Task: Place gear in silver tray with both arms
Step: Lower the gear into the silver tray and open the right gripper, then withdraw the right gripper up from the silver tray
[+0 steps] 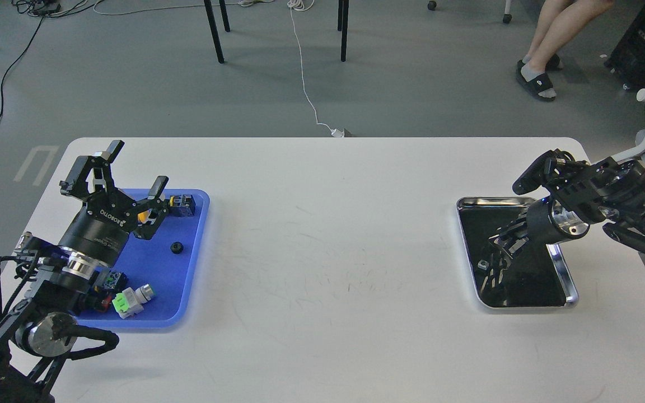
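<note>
The gear [176,247] is a small black toothed wheel lying in the blue plastic tray [192,280] at the left. My left gripper [135,168] is open and empty. It hovers over the far left part of the blue tray, up and to the left of the gear. The silver tray [568,280] sits at the right of the table, and its dark bottom mirrors my arm. My right gripper [504,242] hangs over the tray's far part. Its fingers merge with their reflection, so I cannot tell how they stand.
The blue tray also holds a black and yellow switch block [183,205], a white and green part [131,301] and a dark part [114,280]. A person's legs [546,45], chair legs and floor cables lie beyond the table's far edge.
</note>
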### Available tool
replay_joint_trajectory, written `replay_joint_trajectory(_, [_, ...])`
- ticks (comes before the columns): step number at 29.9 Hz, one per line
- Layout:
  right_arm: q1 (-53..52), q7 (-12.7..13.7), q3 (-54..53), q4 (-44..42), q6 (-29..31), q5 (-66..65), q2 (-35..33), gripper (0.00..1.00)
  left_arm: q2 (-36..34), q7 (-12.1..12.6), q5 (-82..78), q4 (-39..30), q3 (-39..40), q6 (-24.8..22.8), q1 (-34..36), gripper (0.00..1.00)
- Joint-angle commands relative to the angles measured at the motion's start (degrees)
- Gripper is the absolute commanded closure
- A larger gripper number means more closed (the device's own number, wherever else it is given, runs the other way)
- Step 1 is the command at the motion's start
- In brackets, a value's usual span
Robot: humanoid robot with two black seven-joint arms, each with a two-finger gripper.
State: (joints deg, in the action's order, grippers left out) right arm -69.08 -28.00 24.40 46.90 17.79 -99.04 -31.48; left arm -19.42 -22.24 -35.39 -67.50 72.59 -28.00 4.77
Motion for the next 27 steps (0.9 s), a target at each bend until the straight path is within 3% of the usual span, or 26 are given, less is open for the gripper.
replay_joint_trajectory(1, [0.0, 0.0, 0.03, 0.3, 0.06, 0.43, -0.43, 0.5, -0.01, 0.0, -0.03, 0.0, 0.0, 0.0, -0.02, 0.02])
replay_joint_trajectory(7, [-0.18, 0.0, -1.54, 1.61, -0.21, 2.09, -2.18, 0.09, -0.01, 0.0, -0.03, 0.0, 0.0, 0.0, -0.02, 0.02])
replay_joint_trajectory(8, [-0.44, 0.0, -2.68, 2.92, -0.12, 2.79, -3.4, 0.06, -0.01, -0.09, -0.03, 0.0, 0.0, 0.0, -0.02, 0.02])
replay_joint_trajectory(16, [0.0, 0.0, -17.44, 12.33, 0.05, 16.74, -12.81, 0.03, -0.27, 0.0, -0.03, -0.17, 0.0, 0.0, -0.02, 0.02])
replay_joint_trajectory(27, [9.22, 0.0, -26.5, 12.07, -0.38, 69.82, -12.3, 0.03, 0.7, -0.44, -0.82, 0.0, -0.61, 0.0, -0.02, 0.02])
